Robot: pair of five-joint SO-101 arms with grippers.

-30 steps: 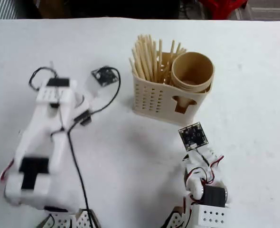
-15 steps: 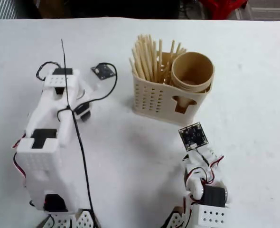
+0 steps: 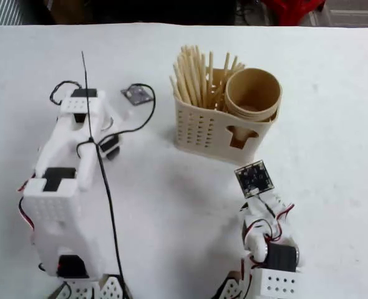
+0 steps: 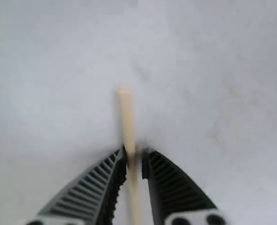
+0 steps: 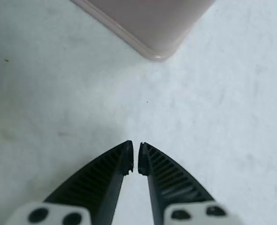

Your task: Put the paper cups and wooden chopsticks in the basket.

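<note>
- Gripping a single wooden chopstick (image 4: 125, 117), the left gripper (image 4: 134, 155) has its ridged jaws closed on the stick from both sides.
- The stick's far end reaches out past the fingertips over the white table (image 4: 223, 70). That tip is blurred, so whether it touches the surface cannot be told.
- Its near end runs down between the jaws and is cut off by the frame edge.
- In the high view the left arm (image 3: 62, 180) stands on the left side of the table, well apart from the basket (image 3: 203, 128). A black cable (image 3: 103, 180) is draped along it.
- The right gripper (image 5: 134, 151) holds nothing. Its jaws are drawn together with a thin slit between the tips, just above bare table.
- In the right wrist view a rounded corner of the basket (image 5: 148, 18) lies ahead of those tips and apart from them. The rest of the basket is cut off at the frame edge.
- From above, the right arm (image 3: 265, 243) sits near the table's front edge, on the near side of the basket.
- The basket stands upright near the middle of the table.
- A bundle of chopsticks (image 3: 196, 75) leans in the basket's left part, its lower ends hidden behind the perforated wall.
- The paper cups (image 3: 254, 93) are nested in the basket's right part. Their bases are hidden, and the stacked rims sit too close together to count.
</note>
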